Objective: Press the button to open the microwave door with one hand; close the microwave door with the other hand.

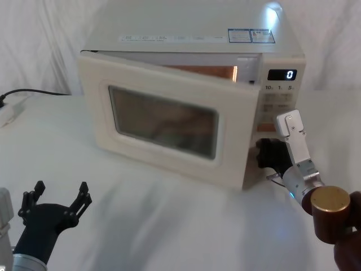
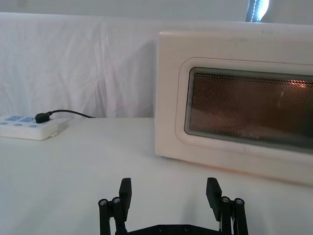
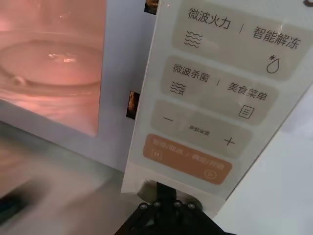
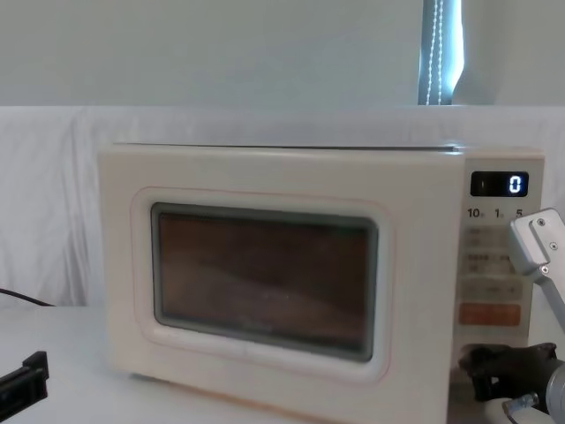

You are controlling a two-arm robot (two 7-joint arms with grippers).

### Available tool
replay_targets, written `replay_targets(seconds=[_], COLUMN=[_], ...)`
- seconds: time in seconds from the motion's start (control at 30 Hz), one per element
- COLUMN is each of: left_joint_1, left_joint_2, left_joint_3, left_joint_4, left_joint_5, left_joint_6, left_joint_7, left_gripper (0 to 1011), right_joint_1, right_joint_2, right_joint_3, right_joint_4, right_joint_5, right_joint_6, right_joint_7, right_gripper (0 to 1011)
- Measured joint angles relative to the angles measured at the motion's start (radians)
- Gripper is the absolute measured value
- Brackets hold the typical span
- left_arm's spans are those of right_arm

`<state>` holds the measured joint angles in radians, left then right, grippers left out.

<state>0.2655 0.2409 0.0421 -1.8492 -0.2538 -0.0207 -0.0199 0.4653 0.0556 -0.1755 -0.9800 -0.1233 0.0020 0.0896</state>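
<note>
**Cream microwave with its door swung ajar, right gripper at the panel's foot**

Cream-white and boxy, the microwave (image 1: 225, 34) sits on a white-draped tabletop (image 1: 169, 226), a printed label strip and a blue-and-white sticker on its top, too small to read. Its black display (image 1: 282, 74) shows a white 0; beneath it the panel reads "10", "1", "5".

Next in size, the microwave door (image 1: 163, 121) stands part-open, hinged at the robot's left, its latch edge out from the body so that the lit, orange-glowing cavity shows above it. It has a raised cream frame around a rounded dark glass window.

On the narrow control panel, the right wrist view gives Chinese print: 微波火力 | 智能解冻, then 微波杀菌 | 美食菜单, a minus and plus row, and an orange rectangular button (image 3: 187, 158). Below that, the button (image 3: 168, 196), cream and unmarked, is mostly covered by the right gripper (image 3: 165, 193); its black fingers look drawn narrow together and meet the panel there.

Low at the robot's left, the left gripper (image 1: 60, 197) hovers over the tabletop, well short of the door, fingers (image 2: 125, 192) spread wide and holding nothing. A white power strip (image 2: 27, 127) with a black plug lies far left.
</note>
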Motion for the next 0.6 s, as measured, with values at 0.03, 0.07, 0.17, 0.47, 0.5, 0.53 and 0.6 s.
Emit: replay_targets(seconds=[0.03,0.07,0.17,0.47,0.5,0.53,0.6], left_joint_1=[0.000,0.000,0.000,0.000,0.000,0.000,0.000], left_joint_2=[0.000,0.000,0.000,0.000,0.000,0.000,0.000], left_joint_3=[0.000,0.000,0.000,0.000,0.000,0.000,0.000], left_joint_4=[0.000,0.000,0.000,0.000,0.000,0.000,0.000], left_joint_5=[0.000,0.000,0.000,0.000,0.000,0.000,0.000], left_joint_6=[0.000,0.000,0.000,0.000,0.000,0.000,0.000], left_joint_7=[0.000,0.000,0.000,0.000,0.000,0.000,0.000], left_gripper=[1001,1001,1001,1001,1001,1001,1001], right_joint_1=[0.001,0.001,0.003,-0.013,-0.020,-0.025,-0.041], right_joint_2=[0.000,0.000,0.000,0.007,0.010,0.011,0.015], right_joint_3=[0.000,0.001,0.001,0.013,0.016,0.017,0.020], right_joint_4=[0.001,0.001,0.004,-0.022,-0.033,-0.040,-0.062], right_joint_5=[0.000,0.000,0.000,0.012,0.016,0.018,0.026], right_joint_6=[0.000,0.000,-0.002,-0.002,-0.001,-0.001,0.003], right_joint_7=[0.000,0.000,0.000,0.010,0.012,0.014,0.020], right_gripper=[0,0,0,0,0,0,0])
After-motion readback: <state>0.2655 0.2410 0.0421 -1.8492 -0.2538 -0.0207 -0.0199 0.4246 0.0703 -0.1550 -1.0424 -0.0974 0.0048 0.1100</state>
